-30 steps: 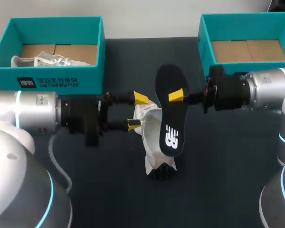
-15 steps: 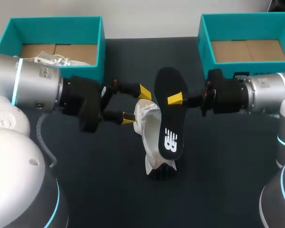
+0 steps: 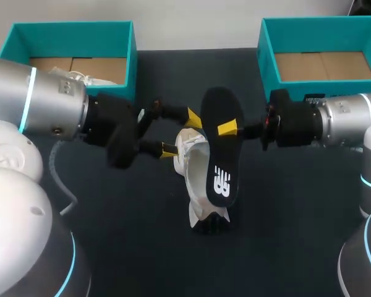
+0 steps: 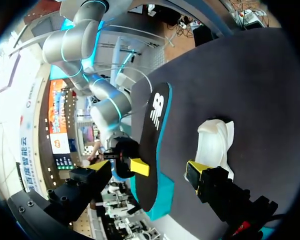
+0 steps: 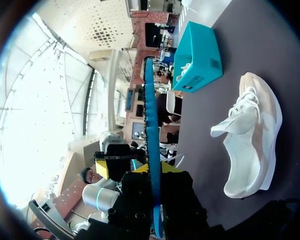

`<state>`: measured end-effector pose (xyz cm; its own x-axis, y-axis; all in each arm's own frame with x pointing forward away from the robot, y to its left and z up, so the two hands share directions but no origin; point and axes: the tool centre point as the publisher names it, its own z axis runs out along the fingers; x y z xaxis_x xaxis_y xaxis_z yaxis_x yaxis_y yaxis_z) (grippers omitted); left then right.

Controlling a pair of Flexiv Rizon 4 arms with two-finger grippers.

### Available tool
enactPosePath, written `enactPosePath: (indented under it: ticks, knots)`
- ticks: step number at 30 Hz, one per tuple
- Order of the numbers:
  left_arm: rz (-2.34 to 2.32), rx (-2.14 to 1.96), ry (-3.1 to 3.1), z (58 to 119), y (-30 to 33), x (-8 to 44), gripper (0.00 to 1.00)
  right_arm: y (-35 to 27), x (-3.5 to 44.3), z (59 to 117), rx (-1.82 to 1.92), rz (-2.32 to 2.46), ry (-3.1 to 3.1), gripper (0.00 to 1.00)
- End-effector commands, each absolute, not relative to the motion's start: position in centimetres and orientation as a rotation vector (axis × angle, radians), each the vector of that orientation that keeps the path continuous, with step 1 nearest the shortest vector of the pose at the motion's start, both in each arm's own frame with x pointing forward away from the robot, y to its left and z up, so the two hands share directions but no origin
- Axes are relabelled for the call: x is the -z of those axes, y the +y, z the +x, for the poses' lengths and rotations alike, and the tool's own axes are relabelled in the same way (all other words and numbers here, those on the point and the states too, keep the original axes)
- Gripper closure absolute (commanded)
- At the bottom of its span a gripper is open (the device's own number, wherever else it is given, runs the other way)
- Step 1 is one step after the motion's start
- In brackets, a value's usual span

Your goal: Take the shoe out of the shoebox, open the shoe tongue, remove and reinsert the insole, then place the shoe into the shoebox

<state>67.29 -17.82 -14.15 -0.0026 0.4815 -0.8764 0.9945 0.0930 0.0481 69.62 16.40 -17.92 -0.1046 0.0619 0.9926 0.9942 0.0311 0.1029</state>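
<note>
A white shoe stands upright on its sole in the middle of the dark table, also seen in the right wrist view and the left wrist view. Its black insole with a teal underside hangs out of the shoe and above it, with my right gripper shut on its upper half. In the right wrist view the insole shows edge-on between the right gripper's fingers. My left gripper stands open and tilted just left of the insole, over the shoe's toe end, holding nothing. In its own view the insole stands between its spread fingers.
A teal shoebox at the back left holds another white shoe. A second teal shoebox at the back right shows only its cardboard floor. Both arms' bodies crowd the table's left and right sides.
My left arm has swung up and tilted, bringing its open gripper slightly closer to the insole. The right gripper and insole have barely moved.
</note>
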Motion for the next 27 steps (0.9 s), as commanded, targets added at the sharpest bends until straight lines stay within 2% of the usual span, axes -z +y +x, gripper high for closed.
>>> enactPosePath:
  ticks: [1,12,27]
  knots:
    - [1.574,0.737,1.742,67.7,-18.7,12.2,0.0,16.7,18.3,69.5,1.233,-1.182,-1.343,1.0]
    - [1.718,0.549,1.928,68.9,-20.1,10.9,0.0,17.1,18.6,69.4,1.234,-1.167,-1.339,1.0]
    - [1.873,0.351,2.204,70.0,-21.5,12.1,0.0,17.3,18.8,69.2,1.226,-1.147,-1.349,1.0]
